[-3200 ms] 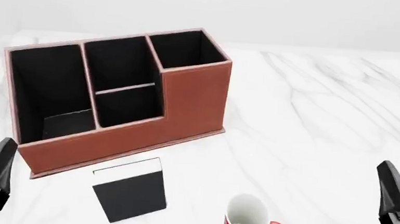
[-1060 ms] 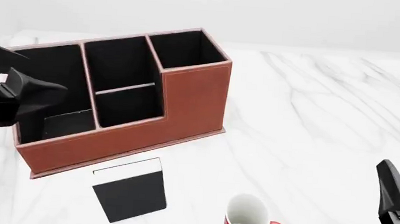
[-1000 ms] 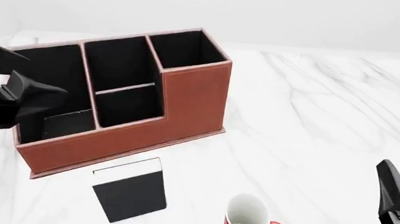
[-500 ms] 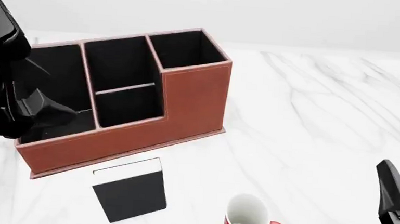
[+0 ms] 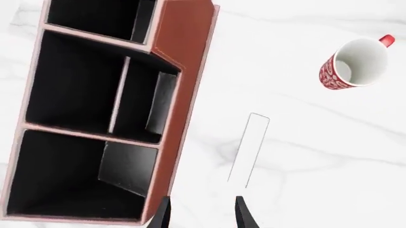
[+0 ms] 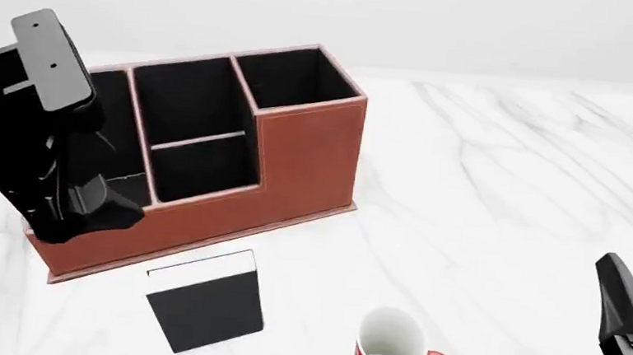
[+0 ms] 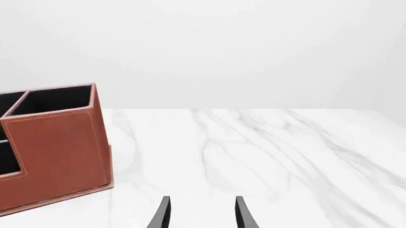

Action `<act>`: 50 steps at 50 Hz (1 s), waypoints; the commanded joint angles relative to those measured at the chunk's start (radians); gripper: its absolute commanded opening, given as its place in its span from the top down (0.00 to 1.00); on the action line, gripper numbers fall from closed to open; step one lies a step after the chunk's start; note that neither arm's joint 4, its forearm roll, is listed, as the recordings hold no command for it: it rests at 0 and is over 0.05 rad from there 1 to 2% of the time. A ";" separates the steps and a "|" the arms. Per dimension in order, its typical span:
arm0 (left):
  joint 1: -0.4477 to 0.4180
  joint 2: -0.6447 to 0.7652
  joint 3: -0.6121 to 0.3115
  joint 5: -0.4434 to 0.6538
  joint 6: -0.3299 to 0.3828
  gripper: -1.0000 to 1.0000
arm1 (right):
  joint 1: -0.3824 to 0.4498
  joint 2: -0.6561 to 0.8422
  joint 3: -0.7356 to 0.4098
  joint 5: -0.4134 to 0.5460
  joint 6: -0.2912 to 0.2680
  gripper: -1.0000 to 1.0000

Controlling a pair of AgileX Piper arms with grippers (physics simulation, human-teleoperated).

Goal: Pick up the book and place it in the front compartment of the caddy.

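While unlabelled, book (image 6: 206, 299) stands before caddy (image 6: 295, 156), mug (image 6: 394, 351) patterned red

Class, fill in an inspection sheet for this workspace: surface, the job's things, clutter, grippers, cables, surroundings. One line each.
Surface: white marble-look table, no spills seen.
Job's things: black book stands upright on the table just in front of the caddy, apart from it; the caddy's compartments look empty apart from dark dividers.
Clutter: red mug upright, to the right of the book, empty inside.
Grippers: left gripper open, above the caddy's left front wall, pointing down, holding nothing; right gripper open, low at the right, holding nothing.
Cables: nothing seen.
Surroundings: plain pale backdrop, nothing else seen.
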 commanded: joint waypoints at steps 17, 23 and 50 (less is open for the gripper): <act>-0.138 0.078 0.043 -0.035 -0.075 0.00 | 0.000 -0.003 0.001 0.002 0.000 0.00; -0.151 0.097 0.084 -0.061 -0.079 0.00 | 0.000 -0.003 0.001 0.002 0.000 0.00; -0.270 0.214 0.160 -0.191 -0.189 0.00 | 0.000 -0.003 0.001 0.002 0.000 0.00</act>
